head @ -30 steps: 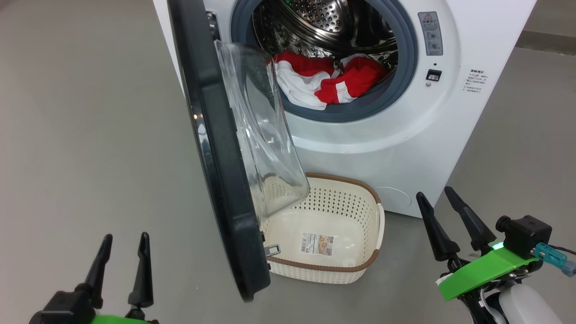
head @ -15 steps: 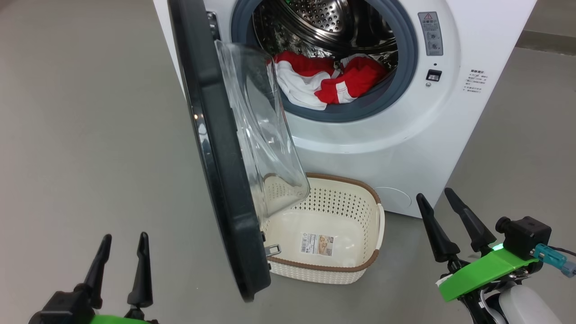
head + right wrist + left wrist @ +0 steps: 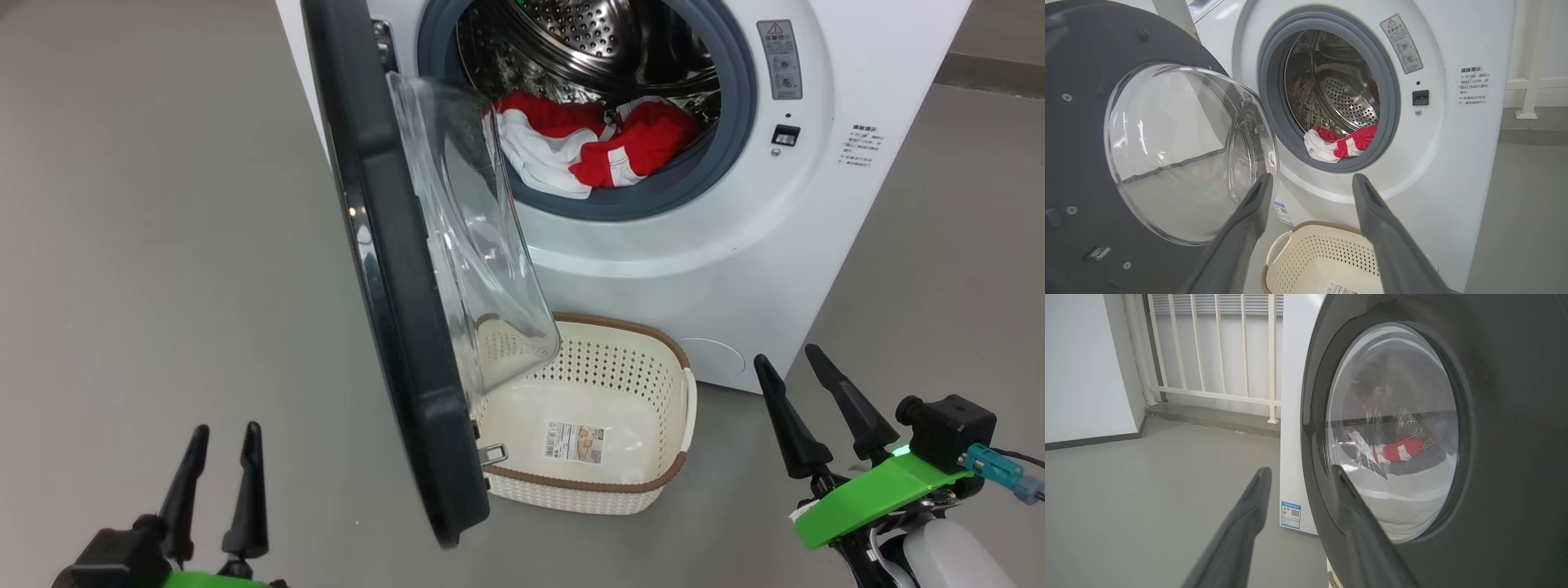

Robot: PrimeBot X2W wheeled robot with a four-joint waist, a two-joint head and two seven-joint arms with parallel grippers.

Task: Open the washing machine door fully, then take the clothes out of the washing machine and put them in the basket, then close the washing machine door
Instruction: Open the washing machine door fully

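The white washing machine (image 3: 735,245) stands ahead. The washing machine door (image 3: 392,286) hangs partly open, edge-on to me, its glass bowl (image 3: 465,229) reaching over the basket (image 3: 612,359) on the floor below. The red and white clothes (image 3: 588,147) lie at the drum's front. My left gripper (image 3: 226,429) is open and holds nothing, low on the outer side of the door (image 3: 1515,416). My right gripper (image 3: 785,353) is open and holds nothing, right of the basket, facing the drum. The right wrist view shows the clothes (image 3: 1339,145) beyond that gripper (image 3: 1312,175).
Grey floor spreads on the left and right of the machine. A white railing (image 3: 1216,355) and a low step stand behind the machine, with a white wall (image 3: 1086,367) beside them. The door's latch tab (image 3: 494,453) sticks out near the basket's front corner.
My left gripper's fingers have drawn a little closer together. The right gripper, the door, the clothes and the basket have stayed where they were.
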